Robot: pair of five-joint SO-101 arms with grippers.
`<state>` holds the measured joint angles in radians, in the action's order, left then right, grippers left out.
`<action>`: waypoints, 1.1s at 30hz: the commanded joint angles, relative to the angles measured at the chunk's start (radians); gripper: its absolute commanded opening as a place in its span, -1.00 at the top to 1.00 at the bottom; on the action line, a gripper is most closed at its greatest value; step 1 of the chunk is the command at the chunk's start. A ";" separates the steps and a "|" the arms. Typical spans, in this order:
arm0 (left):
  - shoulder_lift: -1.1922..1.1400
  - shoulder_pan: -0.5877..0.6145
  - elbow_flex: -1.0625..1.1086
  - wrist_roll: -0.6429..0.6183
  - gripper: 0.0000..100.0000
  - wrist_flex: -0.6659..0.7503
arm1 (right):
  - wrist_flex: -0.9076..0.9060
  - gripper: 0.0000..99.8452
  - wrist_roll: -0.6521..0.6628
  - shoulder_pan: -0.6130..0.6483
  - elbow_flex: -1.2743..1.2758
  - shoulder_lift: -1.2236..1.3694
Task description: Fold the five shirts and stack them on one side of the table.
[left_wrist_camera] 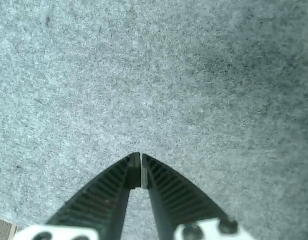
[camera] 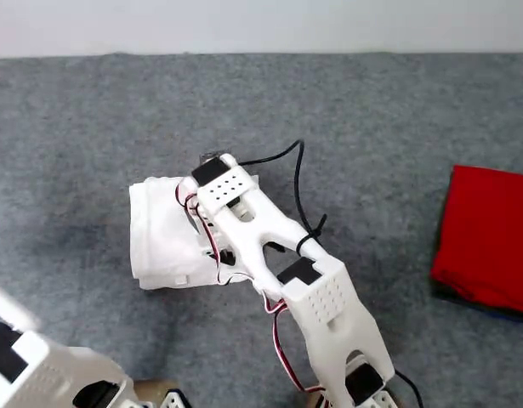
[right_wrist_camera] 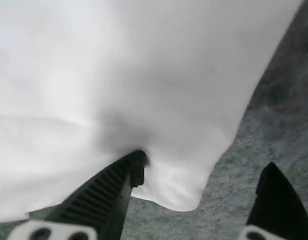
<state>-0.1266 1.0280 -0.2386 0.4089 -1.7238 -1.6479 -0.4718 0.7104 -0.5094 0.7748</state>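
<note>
A white shirt [camera: 163,234] lies partly folded and bunched on the grey felt table [camera: 372,110], left of centre. My right arm reaches from the near edge to the shirt's right side. In the right wrist view my right gripper [right_wrist_camera: 201,175] is open; one finger [right_wrist_camera: 124,181] touches the white shirt [right_wrist_camera: 143,75], the other stands apart over the felt, and a corner of the cloth hangs between them. My left gripper [left_wrist_camera: 141,170] is shut on nothing, well above bare felt [left_wrist_camera: 143,75] at the near left corner.
A folded red shirt [camera: 489,234] rests on a dark folded one [camera: 444,291] at the table's right edge. The left arm's white body [camera: 48,370] sits at the near left corner. A black cable [camera: 297,183] loops over the right arm.
</note>
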 commanded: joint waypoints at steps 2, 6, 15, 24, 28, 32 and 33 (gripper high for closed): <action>0.052 0.006 -0.036 0.009 0.97 0.014 | 0.002 0.33 -0.002 -0.013 -0.002 0.077; 0.052 0.006 -0.036 0.009 0.97 0.014 | -0.001 0.73 0.017 -0.013 -0.005 0.128; 0.055 0.005 -0.036 0.009 0.97 0.014 | -0.110 0.97 0.092 -0.042 -0.006 0.101; 0.057 -0.002 -0.042 0.015 0.97 0.014 | -0.148 0.98 0.431 -0.209 0.002 -0.054; 0.060 -0.002 -0.041 0.052 0.97 0.014 | -0.147 0.98 0.766 -0.361 0.002 -0.093; 0.060 -0.002 -0.041 0.064 0.97 0.014 | -0.147 0.98 1.232 -0.530 -0.003 -0.102; 0.061 -0.002 -0.041 0.077 0.97 0.014 | -0.145 0.98 1.358 -0.572 -0.006 -0.102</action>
<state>-0.1266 1.0280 -0.2386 0.4503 -1.7238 -1.7538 0.4979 0.2608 -0.5079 0.7595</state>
